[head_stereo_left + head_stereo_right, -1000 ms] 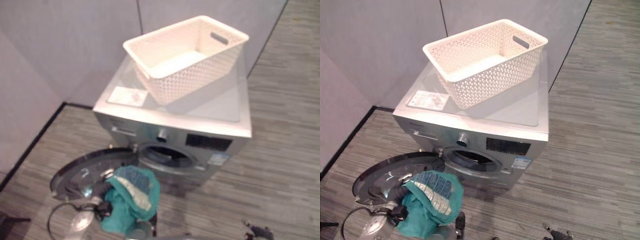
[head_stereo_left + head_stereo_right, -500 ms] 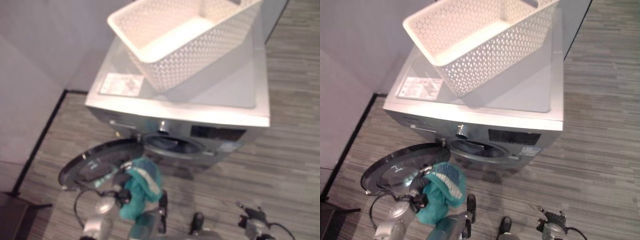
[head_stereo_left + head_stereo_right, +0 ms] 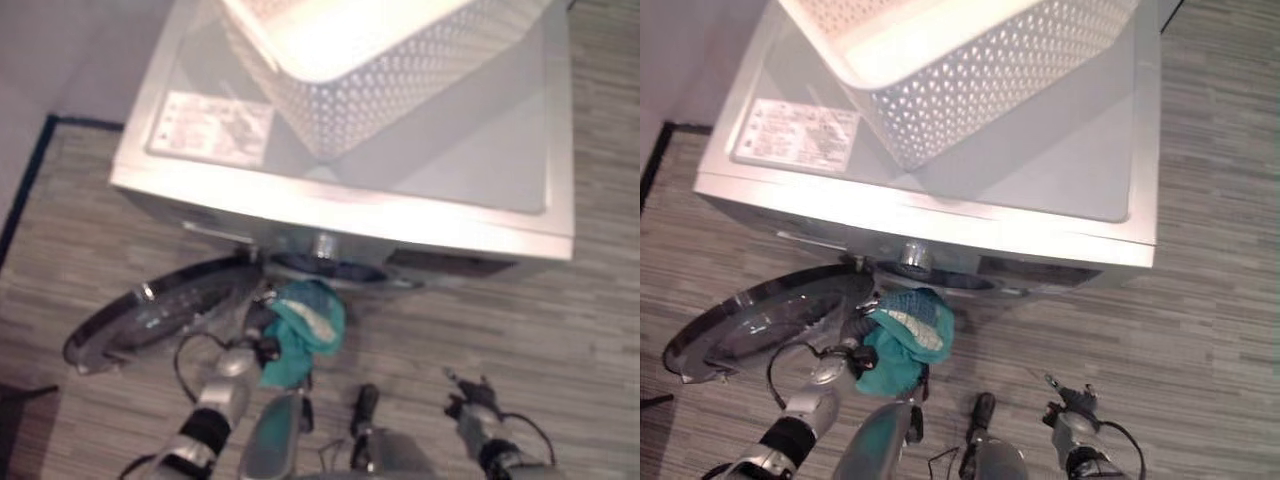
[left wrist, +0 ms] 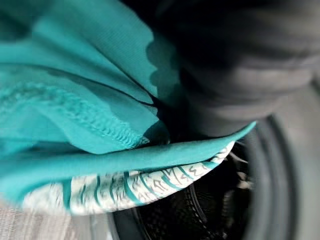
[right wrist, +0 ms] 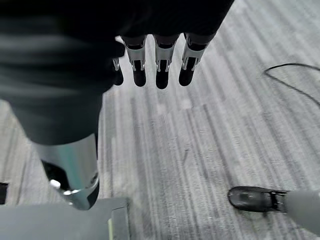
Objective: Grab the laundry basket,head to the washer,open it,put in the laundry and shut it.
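Now left hand (image 3: 862, 340) bunches teal laundry (image 3: 908, 338) just before the washer (image 3: 1040, 190) opening, ready to stuff in; door (image 3: 750, 318) swung open beside it. Basket (image 3: 960, 70) parked on washer top. Right hand (image 5: 157, 60) idle, fingers straight.

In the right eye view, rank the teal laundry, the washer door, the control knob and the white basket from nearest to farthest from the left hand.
1. Teal laundry: bunched at the left hand, by the drum opening.
2. Washer door: swung open to the robot's left, just beside the hand.
3. Control knob: on the front panel above the opening.
4. White basket: on top of the washer, farthest.
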Controlling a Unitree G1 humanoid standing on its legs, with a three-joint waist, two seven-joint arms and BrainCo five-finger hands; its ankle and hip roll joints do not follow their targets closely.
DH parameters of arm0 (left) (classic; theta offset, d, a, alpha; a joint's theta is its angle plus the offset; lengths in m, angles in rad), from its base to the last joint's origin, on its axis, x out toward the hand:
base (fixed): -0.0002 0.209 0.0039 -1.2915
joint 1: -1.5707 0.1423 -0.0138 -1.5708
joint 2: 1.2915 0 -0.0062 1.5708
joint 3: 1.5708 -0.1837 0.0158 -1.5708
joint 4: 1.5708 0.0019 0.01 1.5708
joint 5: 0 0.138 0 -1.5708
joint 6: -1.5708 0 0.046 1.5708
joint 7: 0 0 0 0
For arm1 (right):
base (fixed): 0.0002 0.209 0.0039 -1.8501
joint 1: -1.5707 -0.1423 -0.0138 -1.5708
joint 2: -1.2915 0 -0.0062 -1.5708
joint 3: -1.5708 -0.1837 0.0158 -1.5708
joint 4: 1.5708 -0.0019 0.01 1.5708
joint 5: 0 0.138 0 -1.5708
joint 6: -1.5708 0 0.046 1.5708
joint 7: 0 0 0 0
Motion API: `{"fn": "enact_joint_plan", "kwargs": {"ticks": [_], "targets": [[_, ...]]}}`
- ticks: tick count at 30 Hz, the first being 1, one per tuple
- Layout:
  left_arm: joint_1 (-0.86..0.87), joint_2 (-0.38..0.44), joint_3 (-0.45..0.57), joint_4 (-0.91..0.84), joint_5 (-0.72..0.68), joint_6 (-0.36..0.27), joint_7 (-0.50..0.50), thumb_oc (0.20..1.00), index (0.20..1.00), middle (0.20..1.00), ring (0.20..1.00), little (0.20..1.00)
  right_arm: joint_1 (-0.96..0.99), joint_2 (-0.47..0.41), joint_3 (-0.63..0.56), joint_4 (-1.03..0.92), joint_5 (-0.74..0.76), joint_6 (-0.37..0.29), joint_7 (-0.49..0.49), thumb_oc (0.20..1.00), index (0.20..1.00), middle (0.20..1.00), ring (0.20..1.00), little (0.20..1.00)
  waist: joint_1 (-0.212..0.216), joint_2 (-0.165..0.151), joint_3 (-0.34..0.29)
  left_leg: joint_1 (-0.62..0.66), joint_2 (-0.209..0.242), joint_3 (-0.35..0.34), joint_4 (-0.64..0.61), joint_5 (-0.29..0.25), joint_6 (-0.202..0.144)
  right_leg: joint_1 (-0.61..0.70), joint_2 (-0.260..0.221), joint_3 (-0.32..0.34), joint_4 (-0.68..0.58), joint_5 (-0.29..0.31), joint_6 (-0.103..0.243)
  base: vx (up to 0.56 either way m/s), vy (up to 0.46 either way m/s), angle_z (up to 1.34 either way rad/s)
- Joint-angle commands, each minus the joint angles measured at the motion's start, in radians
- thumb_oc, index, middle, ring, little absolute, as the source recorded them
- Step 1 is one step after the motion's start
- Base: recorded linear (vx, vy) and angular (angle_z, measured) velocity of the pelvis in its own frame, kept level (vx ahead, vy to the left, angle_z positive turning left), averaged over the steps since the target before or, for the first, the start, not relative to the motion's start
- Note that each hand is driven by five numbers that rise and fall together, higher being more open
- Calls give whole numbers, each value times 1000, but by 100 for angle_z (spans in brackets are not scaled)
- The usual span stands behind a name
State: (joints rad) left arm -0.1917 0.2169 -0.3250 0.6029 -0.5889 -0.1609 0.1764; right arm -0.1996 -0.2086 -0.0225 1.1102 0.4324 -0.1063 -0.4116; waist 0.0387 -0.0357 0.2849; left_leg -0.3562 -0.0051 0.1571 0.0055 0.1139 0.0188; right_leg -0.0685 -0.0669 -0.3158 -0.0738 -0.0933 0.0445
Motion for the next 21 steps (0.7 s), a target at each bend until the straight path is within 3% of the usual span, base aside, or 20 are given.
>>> {"fn": "enact_joint_plan", "kwargs": {"ticks": [1,9,12,21], "targets": [[5,-24,2,13,8,-80,33,200,200,200,200,200,30,-35,12,-33,49,-41,-48,1000,1000,1000,1000,1000,-12,-29,-20,-163,-7,26,59,19,-40,24,-24,20,89,-112,-12,-15,-29,-8],[-83,-41,-22,11,-40,-105,77,200,200,200,200,200,5,-8,36,-68,79,-61,-76,1000,1000,1000,1000,1000,-24,-64,25,-237,7,42,85,8,-37,-51,-16,24,107,-100,-11,-33,-27,-11],[-166,-38,-48,-41,-65,-119,103,200,200,200,200,200,-20,5,69,-103,85,-70,-90,1000,1000,1000,1000,1000,-32,-77,56,-301,16,45,132,-14,-26,-130,-9,30,176,-119,-25,-79,-33,-9],[-296,-39,-47,-124,-90,-150,148,200,200,200,200,200,-53,36,134,-153,74,-86,-102,1000,1000,1000,1000,1000,-50,-69,101,-421,48,15,240,-47,-13,-327,11,42,370,-175,-58,-87,-15,-3]]}}
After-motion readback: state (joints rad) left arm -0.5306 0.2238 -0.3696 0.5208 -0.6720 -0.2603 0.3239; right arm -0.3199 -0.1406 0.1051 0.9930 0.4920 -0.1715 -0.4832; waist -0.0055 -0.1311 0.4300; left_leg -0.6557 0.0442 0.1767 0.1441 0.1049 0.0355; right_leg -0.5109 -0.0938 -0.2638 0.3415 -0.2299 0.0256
